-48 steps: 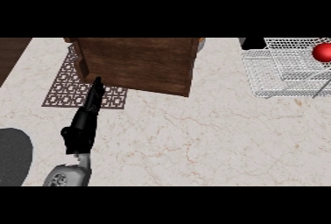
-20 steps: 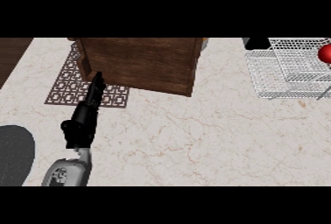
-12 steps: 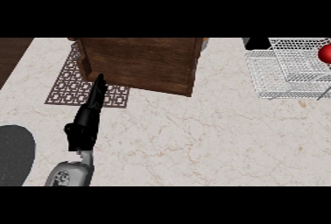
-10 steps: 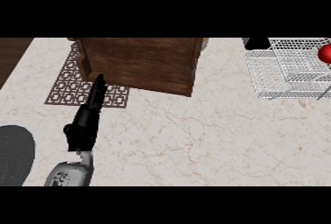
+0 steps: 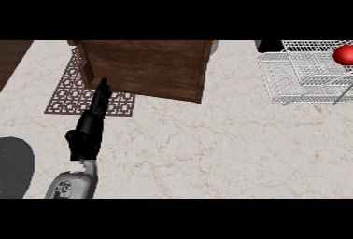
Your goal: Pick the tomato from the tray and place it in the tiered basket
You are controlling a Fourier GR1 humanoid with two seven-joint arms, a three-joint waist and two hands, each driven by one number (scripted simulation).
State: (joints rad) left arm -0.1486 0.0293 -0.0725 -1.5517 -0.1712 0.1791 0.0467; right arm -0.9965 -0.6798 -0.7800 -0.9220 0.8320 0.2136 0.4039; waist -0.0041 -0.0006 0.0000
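Note:
The red tomato [image 5: 344,55] lies in the upper tier of the white wire tiered basket [image 5: 296,84] at the far right, partly cut by the view's edge. A brown lattice-patterned tray [image 5: 72,100] lies flat at the left, with a dark wooden box [image 5: 148,67] covering its right part. My left hand [image 5: 86,135] is seen edge-on over the tray's lower right corner. It is open, and its straight fingers [image 5: 101,98] point up toward the box's near left corner. It holds nothing. My right hand does not show.
A small black shape [image 5: 270,45] shows at the top edge, just left of the basket. A dark grey rounded patch [image 5: 14,168] lies at the lower left. Pale marble counter [image 5: 221,154] spreads between the box, the basket and the lower edge.
The basket and tomato sit slightly further left in the view than before. My left hand has barely moved.

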